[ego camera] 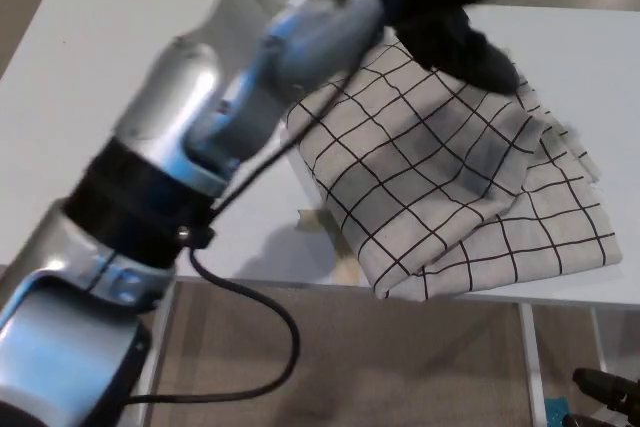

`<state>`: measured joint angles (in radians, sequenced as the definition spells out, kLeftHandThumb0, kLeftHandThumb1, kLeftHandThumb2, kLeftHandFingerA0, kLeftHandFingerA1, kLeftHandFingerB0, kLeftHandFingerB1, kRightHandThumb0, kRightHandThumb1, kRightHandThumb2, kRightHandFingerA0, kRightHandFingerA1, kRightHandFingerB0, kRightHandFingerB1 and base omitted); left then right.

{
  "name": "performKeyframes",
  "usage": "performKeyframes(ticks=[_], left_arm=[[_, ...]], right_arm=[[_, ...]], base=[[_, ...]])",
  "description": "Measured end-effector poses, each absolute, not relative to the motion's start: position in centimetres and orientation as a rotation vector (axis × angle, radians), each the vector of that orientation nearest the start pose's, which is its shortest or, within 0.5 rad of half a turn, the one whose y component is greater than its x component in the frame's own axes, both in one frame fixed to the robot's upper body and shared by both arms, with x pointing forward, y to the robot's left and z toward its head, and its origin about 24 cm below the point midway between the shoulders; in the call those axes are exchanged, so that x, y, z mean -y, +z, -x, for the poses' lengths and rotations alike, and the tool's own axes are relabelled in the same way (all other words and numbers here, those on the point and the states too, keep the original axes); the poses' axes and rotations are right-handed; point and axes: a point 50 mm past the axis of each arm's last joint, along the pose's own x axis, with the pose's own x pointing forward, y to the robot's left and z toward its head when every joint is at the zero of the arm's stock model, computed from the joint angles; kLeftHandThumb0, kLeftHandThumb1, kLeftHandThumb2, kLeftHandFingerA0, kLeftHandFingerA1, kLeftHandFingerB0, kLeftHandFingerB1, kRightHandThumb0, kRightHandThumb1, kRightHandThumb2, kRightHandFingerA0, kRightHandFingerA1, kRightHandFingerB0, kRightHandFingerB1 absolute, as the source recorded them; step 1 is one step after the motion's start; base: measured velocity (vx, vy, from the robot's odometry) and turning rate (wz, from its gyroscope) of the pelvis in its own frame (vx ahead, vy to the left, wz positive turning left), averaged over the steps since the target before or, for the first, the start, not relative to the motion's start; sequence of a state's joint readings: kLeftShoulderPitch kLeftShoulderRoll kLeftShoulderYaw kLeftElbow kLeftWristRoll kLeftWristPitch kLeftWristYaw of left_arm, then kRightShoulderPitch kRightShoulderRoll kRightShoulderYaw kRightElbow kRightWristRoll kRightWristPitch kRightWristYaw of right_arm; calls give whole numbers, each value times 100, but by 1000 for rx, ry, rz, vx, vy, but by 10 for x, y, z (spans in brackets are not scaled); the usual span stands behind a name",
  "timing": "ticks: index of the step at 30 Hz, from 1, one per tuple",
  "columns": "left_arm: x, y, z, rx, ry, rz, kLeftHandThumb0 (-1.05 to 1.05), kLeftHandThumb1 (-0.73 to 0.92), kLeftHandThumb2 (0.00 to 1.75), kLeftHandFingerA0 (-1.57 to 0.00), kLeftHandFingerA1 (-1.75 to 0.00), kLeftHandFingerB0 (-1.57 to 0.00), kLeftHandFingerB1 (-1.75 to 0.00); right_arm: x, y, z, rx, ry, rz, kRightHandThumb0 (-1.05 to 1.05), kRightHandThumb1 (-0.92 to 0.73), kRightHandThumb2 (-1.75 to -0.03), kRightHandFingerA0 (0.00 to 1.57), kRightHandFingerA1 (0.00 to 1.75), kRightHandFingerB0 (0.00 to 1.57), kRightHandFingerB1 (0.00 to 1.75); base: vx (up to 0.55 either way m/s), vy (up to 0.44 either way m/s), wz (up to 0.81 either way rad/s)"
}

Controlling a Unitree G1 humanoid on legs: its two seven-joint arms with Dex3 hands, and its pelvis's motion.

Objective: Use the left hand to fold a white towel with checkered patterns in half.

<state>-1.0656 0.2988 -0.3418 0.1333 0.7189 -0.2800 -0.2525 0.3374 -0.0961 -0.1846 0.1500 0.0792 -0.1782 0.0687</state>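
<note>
While the left hand [455, 7], blurred at twelve o'clock, cannot be judged clenched or released, the checkered towel [460, 177] lies rumpled at the table's [120, 87] four o'clock edge; soft and light, it seems best pinched at a corner.

towel [450, 177] on table [130, 77], right front
</note>
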Motion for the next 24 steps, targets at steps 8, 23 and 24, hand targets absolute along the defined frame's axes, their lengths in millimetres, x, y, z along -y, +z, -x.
performKeyframes(ticks=[8, 23, 24], left_arm=[[-76, 310, -304, 1074, -314, -1202, -64, 35, 81, -1, -22, -1, -28], [-183, 250, -293, 712, -229, -1018, -41, 37, 51, -83, -59, -78, -49], [-188, 247, -292, 689, -228, -1011, -39, 37, 51, -88, -61, -79, -50]], right_arm=[[231, -36, -155, -285, -216, 46, -38, -57, -58, 59, 61, 72, 54], [234, -30, -164, -253, -222, 50, -41, -57, -58, 60, 63, 69, 56], [234, -29, -164, -251, -224, 51, -40, -58, -58, 60, 64, 70, 56]], base=[[0, 0, 0], [0, 0, 0], [0, 0, 0]])
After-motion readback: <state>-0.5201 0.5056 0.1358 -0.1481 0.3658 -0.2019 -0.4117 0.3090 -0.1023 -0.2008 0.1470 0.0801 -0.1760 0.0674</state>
